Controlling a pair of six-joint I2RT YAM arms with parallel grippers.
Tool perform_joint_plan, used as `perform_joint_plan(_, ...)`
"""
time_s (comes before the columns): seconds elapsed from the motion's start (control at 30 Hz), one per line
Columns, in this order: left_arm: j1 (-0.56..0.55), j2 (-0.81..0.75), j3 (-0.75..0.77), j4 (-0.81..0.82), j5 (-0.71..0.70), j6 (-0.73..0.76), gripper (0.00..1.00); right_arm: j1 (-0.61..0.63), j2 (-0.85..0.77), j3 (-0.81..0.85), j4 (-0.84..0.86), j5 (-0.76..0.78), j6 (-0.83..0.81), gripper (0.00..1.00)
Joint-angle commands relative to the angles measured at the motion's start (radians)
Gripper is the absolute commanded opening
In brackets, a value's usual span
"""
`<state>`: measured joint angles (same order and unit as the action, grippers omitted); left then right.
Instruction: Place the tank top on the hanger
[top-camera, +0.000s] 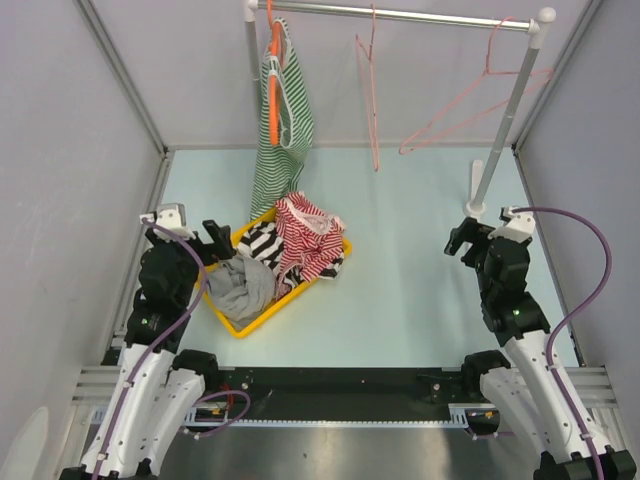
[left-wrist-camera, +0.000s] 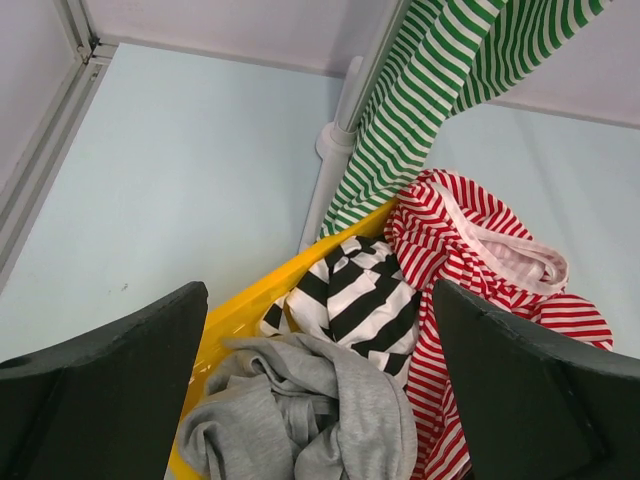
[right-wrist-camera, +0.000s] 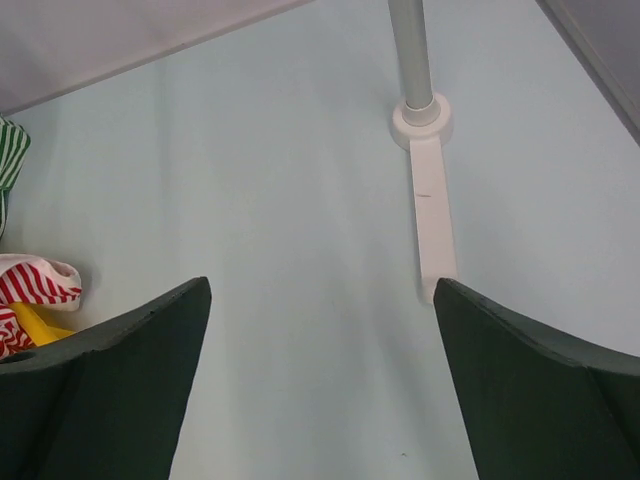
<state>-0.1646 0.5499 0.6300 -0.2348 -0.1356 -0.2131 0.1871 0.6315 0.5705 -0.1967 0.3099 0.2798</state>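
Observation:
The red-and-white striped tank top (top-camera: 308, 238) lies crumpled at the far right end of a yellow basket (top-camera: 262, 314), spilling over its rim; it also shows in the left wrist view (left-wrist-camera: 470, 260). A thin pink wire hanger (top-camera: 369, 85) hangs on the rail, and a second pink one (top-camera: 470, 95) hangs tilted near the right post. My left gripper (top-camera: 222, 240) is open and empty, just left of the basket, above a grey garment (left-wrist-camera: 300, 415). My right gripper (top-camera: 462, 240) is open and empty over bare table at the right.
A green-and-white striped top (top-camera: 283, 120) hangs on an orange hanger (top-camera: 273, 80) at the rail's left end. A black-and-white striped garment (top-camera: 262, 243) lies in the basket. The rail's right post (top-camera: 505, 120) and white foot (right-wrist-camera: 430, 215) stand near my right gripper.

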Motion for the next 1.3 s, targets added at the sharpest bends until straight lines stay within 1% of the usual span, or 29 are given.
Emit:
perform_joint_plan(0.0,-0.004,-0.01,0.027,0.009,-0.027,-0.023,0.99,0.003,-0.024,0.028,0.009,0.04,0.009,1.0)
perform_joint_plan(0.1,-0.004,0.002,0.028,0.0,-0.036,-0.029,1.0,0.002,-0.024,0.031,0.006,0.044,0.01,1.0)
perform_joint_plan(0.33,-0.004,0.007,0.008,0.026,0.005,-0.031,1.0,0.002,-0.013,0.029,0.011,0.047,0.009,1.0)
perform_joint_plan(0.43,-0.007,0.033,0.013,0.048,0.022,-0.058,0.97,0.002,-0.013,0.029,0.008,0.04,0.012,1.0)
perform_joint_plan(0.5,-0.032,0.093,0.02,0.064,0.036,-0.078,0.95,0.002,-0.013,0.023,0.008,0.029,0.013,1.0)
perform_joint_plan(0.57,-0.074,0.151,0.043,0.074,-0.007,-0.1,0.95,0.002,-0.012,0.022,0.008,0.021,0.016,1.0)
perform_joint_plan(0.6,-0.135,0.21,0.049,0.092,-0.021,-0.101,0.95,0.003,-0.009,0.022,0.008,0.018,0.016,1.0)
perform_joint_plan(0.67,-0.191,0.283,0.069,0.121,-0.032,-0.108,0.95,0.0,-0.006,0.022,0.005,0.006,0.018,1.0)
perform_joint_plan(0.7,-0.223,0.362,0.074,0.161,-0.01,-0.117,0.96,0.002,-0.004,0.023,0.003,0.005,0.021,1.0)
perform_joint_plan(0.8,-0.234,0.488,0.086,0.23,0.068,-0.189,0.97,0.002,-0.004,0.023,-0.01,0.0,0.024,1.0)
perform_joint_plan(0.83,-0.237,0.56,0.092,0.27,0.079,-0.213,0.97,0.002,-0.006,0.023,-0.017,-0.003,0.025,1.0)
perform_joint_plan(0.9,-0.237,0.639,0.117,0.317,0.103,-0.232,0.98,0.003,-0.009,0.025,-0.024,-0.012,0.027,1.0)
perform_joint_plan(0.93,-0.237,0.704,0.128,0.327,0.109,-0.241,0.98,0.003,-0.012,0.026,-0.027,-0.014,0.03,1.0)
perform_joint_plan(1.1,-0.24,0.835,0.184,0.403,0.126,-0.252,0.98,0.003,-0.018,0.028,-0.041,-0.023,0.035,1.0)
perform_joint_plan(1.13,-0.239,0.852,0.189,0.414,0.155,-0.253,0.98,0.003,-0.016,0.026,-0.043,-0.023,0.035,1.0)
perform_joint_plan(1.27,-0.239,0.953,0.234,0.428,0.156,-0.255,0.97,0.003,-0.009,0.028,-0.041,-0.029,0.035,1.0)
